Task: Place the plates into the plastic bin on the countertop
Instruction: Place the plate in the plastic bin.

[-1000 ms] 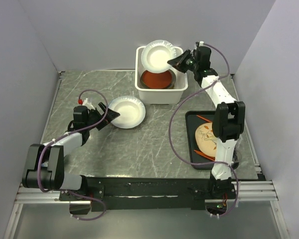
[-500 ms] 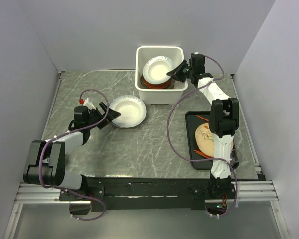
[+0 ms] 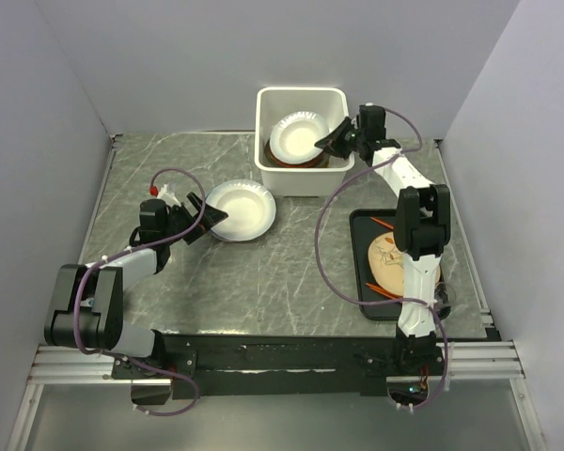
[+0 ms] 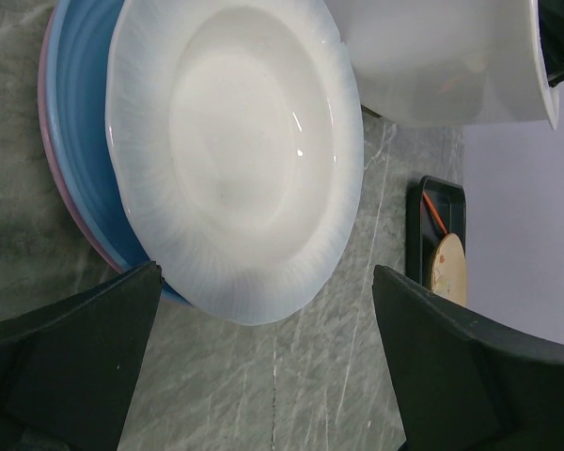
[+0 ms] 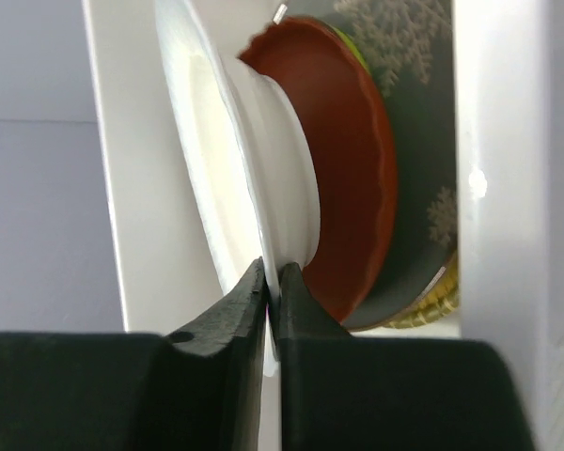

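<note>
The bin [image 3: 301, 178] stands at the far middle of the countertop [image 3: 291, 272]. Inside it lies a stack of plates [image 5: 357, 188], and the top plate [image 3: 296, 134] leans tilted on that stack. Its right rim is pinched by the right gripper [image 3: 329, 141], which reaches in over the bin's right wall. Nearer and to the left of the bin, apart from it, a second stack of plates [image 3: 242, 210] lies on the countertop, with the left gripper [image 3: 207, 224] just beside its left edge. A tray [image 3: 359, 254] lies at the near right, with another plate [image 3: 385, 263] on it, partly under the right arm [image 3: 423, 235]
</note>
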You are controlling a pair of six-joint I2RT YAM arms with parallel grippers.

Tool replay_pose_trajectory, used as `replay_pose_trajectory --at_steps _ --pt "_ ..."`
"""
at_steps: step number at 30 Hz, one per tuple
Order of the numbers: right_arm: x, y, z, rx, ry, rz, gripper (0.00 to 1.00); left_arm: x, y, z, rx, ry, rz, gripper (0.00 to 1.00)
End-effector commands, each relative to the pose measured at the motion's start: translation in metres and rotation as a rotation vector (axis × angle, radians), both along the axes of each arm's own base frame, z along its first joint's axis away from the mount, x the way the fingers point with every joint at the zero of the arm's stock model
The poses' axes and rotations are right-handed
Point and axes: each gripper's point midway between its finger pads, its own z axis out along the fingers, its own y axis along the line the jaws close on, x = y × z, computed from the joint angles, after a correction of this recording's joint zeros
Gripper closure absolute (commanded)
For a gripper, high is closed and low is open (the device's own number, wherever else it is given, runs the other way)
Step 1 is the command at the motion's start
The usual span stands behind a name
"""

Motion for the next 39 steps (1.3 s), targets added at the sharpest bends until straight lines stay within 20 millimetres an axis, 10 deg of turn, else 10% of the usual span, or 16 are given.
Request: replay_pose_trajectory --at_steps 1,11,20,27,39 --pt "0.003 0.005 0.031 0.007 -0.086 0.046 0.69 -0.001 -0.007 0.013 -0.005 -0.046 -0.035 0.01" --pt "-0.017 -0.013 0.044 -0.096 -0.087 -0.004 0.40 -0.002 -0.004 0.017 0.007 -0.053 -0.022 0.01" --pt "-0.051 -0.037 0.103 -0.157 -0.232 -0.099 0.34 -0.003 0.006 0.024 0.054 -0.066 0.026 0.01" --pt "-0.115 -0.027 0.155 -0.082 -0.407 -0.057 0.33 -0.005 0.018 0.026 0.101 -0.063 0.085 0.01" --pt "-0.214 0.012 0.047 -0.061 -0.263 0.136 0.32 0.020 0.013 0.023 0.077 -0.040 0.078 0.11"
